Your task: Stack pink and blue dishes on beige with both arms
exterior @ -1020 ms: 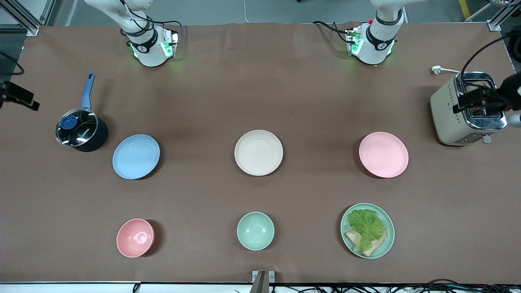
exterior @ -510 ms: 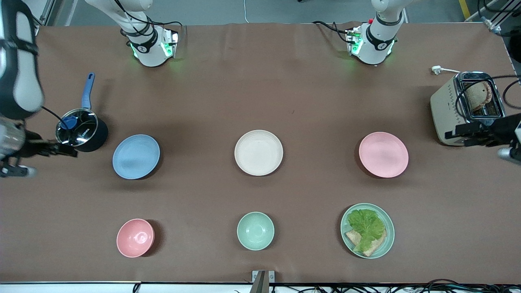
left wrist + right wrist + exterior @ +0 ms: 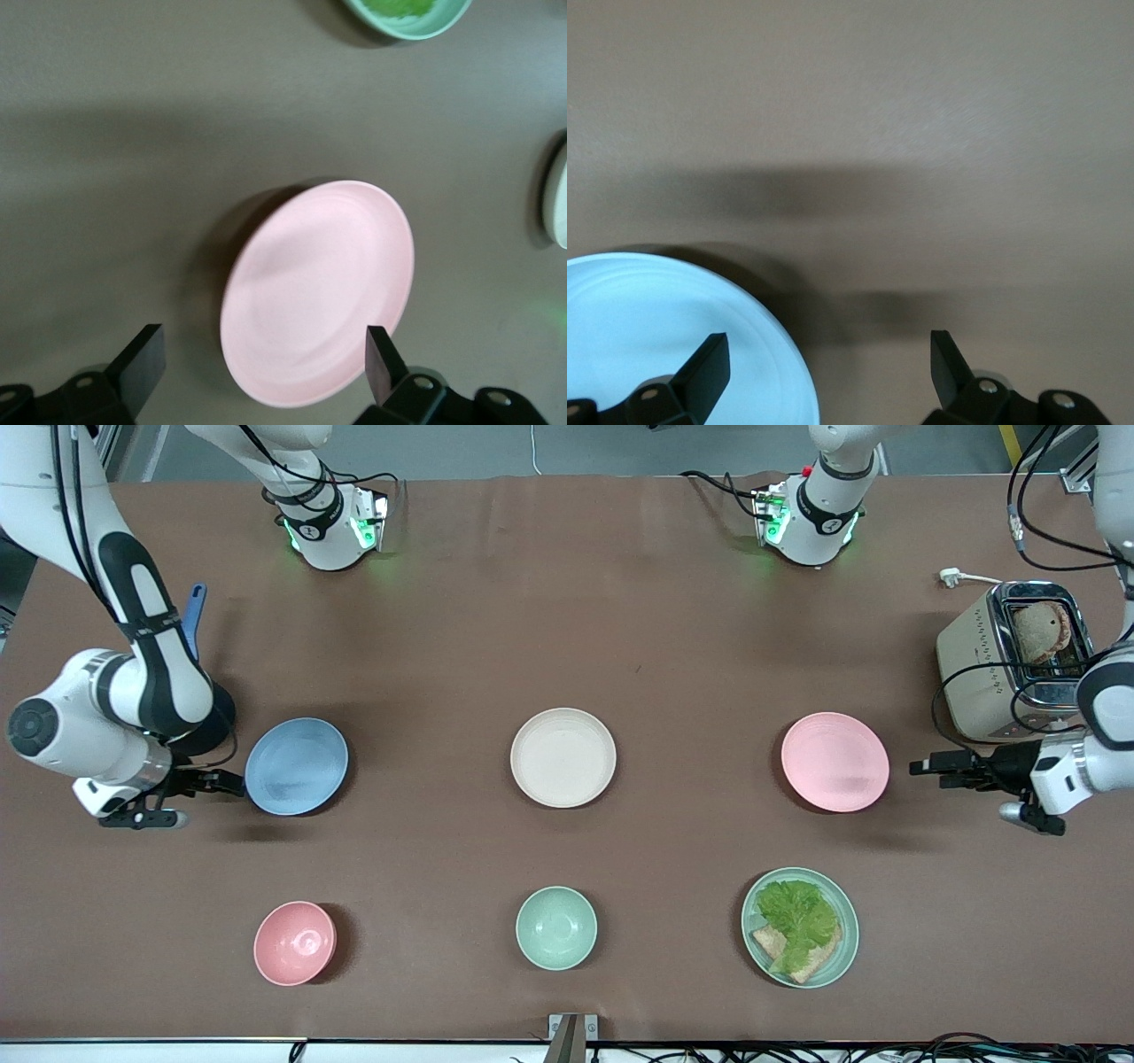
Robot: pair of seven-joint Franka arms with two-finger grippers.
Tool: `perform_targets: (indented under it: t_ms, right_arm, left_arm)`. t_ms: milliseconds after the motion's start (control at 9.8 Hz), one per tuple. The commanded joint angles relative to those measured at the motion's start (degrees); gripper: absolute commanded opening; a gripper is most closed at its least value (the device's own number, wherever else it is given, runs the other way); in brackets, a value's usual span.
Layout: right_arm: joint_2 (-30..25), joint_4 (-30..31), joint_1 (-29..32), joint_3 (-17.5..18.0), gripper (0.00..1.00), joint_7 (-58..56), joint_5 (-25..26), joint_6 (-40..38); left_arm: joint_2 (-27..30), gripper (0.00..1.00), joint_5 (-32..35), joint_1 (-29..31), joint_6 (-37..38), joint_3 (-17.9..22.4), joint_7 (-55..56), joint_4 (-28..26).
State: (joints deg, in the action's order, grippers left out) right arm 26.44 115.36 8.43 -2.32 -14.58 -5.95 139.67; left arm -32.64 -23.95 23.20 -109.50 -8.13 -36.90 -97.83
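I see bare table between my beige plate [image 3: 563,757] at centre and the blue plate [image 3: 296,766] at nine o'clock, pink plate [image 3: 834,762] at three; green bowl [image 3: 555,927] sits at six.

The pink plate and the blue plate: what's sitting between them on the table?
Between the pink plate and the blue plate sits only the beige plate, with bare brown table on either side, as the front view shows.

Brown-covered table [image 3: 567,620], grey floor [image 3: 576,447] past its edge.

Front high, facing robots — wrists close, downward; pink plate [image 3: 834,762] shared.
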Motion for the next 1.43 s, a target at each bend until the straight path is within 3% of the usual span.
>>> perform_targets:
  t_ms: [0, 204, 408, 612, 918, 1020, 1327]
  right_arm:
    - [-0.78, 3.1, 0.89, 1.35, 1.0, -4.73, -5.53, 1.13]
    - [-0.77, 4.6, 0.97, 1.35, 0.97, -10.53, -10.37, 1.13]
    - [-0.69, 5.04, 1.59, 1.35, 0.91, -14.85, -12.15, 0.78]
    - [-0.69, 5.57, 1.59, 1.35, 0.78, -15.91, -12.41, 0.77]
    - [-0.16, 5.57, 1.94, 1.27, 0.68, -17.32, -13.55, 0.86]
    - [-0.07, 5.57, 2.03, 1.35, 0.64, -17.93, -13.64, 1.04]
    - [0.19, 5.57, 2.2, 1.26, 0.56, -19.43, -14.0, 1.13]
  left_arm:
    - [-4.17, 0.81, 0.91, -0.52, -1.76, -0.13, -1.33, -0.43]
    - [-6.46, 0.66, 1.62, -0.96, -2.03, -0.31, -3.52, -0.08]
    - [-7.87, 0.6, 4.24, -1.05, -2.82, -0.31, -3.62, -0.08]
    - [-7.97, 0.49, 5.49, -1.84, -3.08, -0.31, -3.62, -0.25]
    - [-8.41, 0.06, 5.75, -1.84, -3.08, -0.39, -3.62, -0.25]
    - [-8.32, 0.0, 5.75, -1.84, -3.34, -0.39, -3.79, -0.17]
    - [-5.79, 0.0, 5.32, -2.19, -3.7, -1.88, -2.05, 0.1]
